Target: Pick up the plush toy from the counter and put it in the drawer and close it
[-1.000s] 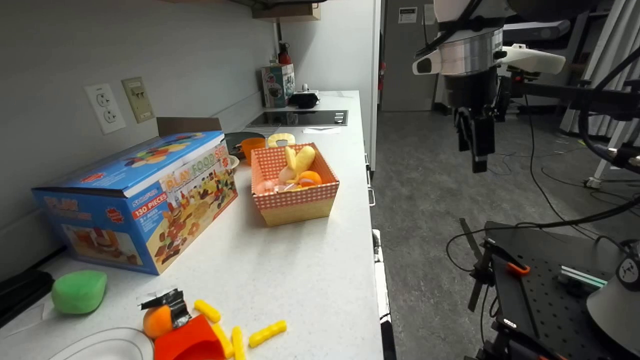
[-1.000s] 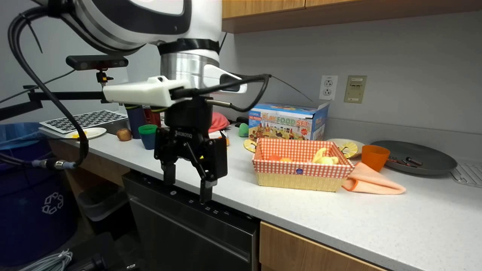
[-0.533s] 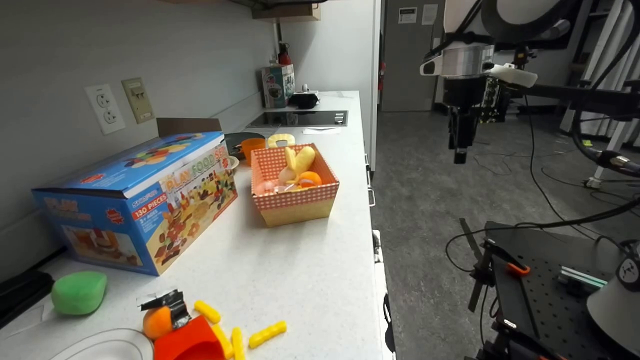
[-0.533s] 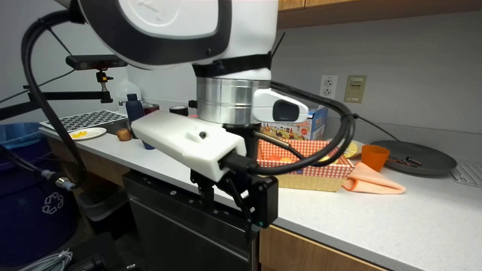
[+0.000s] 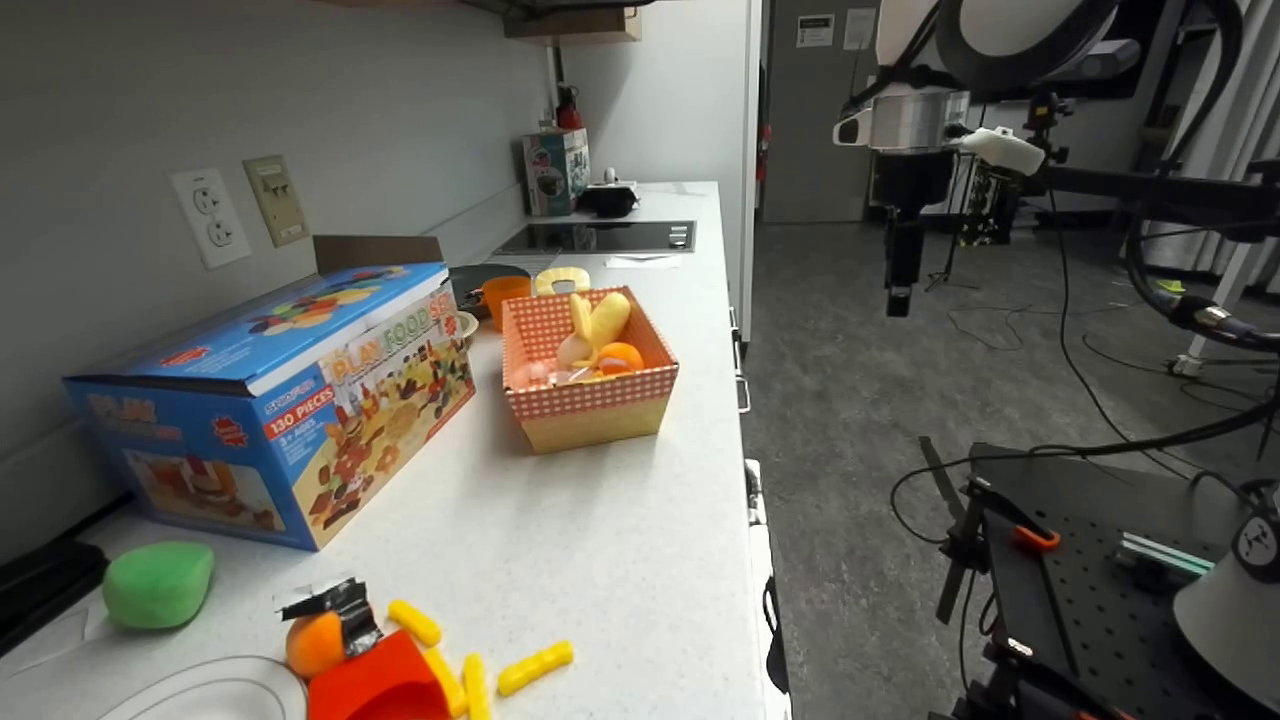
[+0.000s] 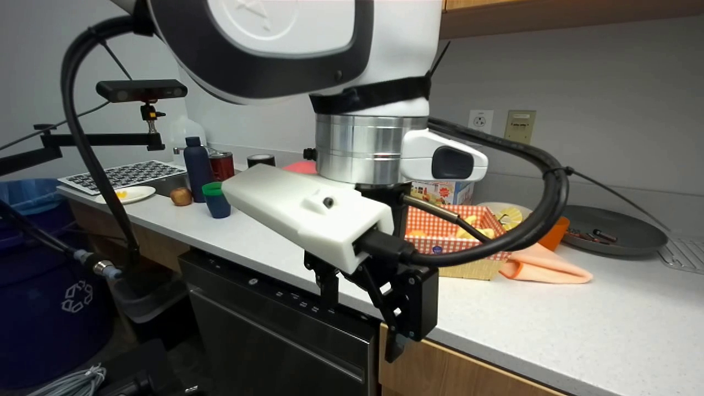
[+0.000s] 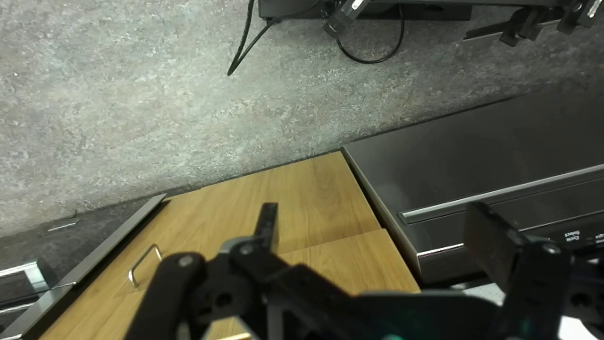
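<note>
Gripper (image 6: 361, 330) has shifted toward the wooden drawer (image 6: 440, 374) front since half a second ago, arm (image 6: 379, 148) with it; versus a full second ago, also rotated. Fingers (image 7: 268, 222) spread wide, wood and edge of the dishwasher (image 7: 472, 156) showing through the gap in the wrist view. Drawer front sits just beside the dishwasher, under the counter (image 6: 605, 330); inside hidden. Metal handle (image 7: 141, 259) farther left on the wood.

Plush toy (image 5: 608, 318), looks like the pale yellow lump, lies in the red-checked basket (image 5: 590, 400) on the counter, well apart from the gripper. Basket hasn't moved. Blocking: arm and black cable (image 6: 556, 192) cover part of the basket in an exterior view, and the cable now hides some of the orange cup (image 6: 554, 234). Green-rimmed cup (image 6: 216, 202), mostly covered half a second ago, now shows.

Around: peach cloth (image 6: 555, 267) just beside the basket, dark pan (image 6: 638, 241) beside the orange cup. Play food box (image 5: 370, 410) stands near the basket; in an exterior view, green lump (image 5: 158, 585), red container (image 5: 385, 680), yellow sticks (image 5: 537, 667) and cut-off white plate (image 5: 215, 690) at the counter's near end.
</note>
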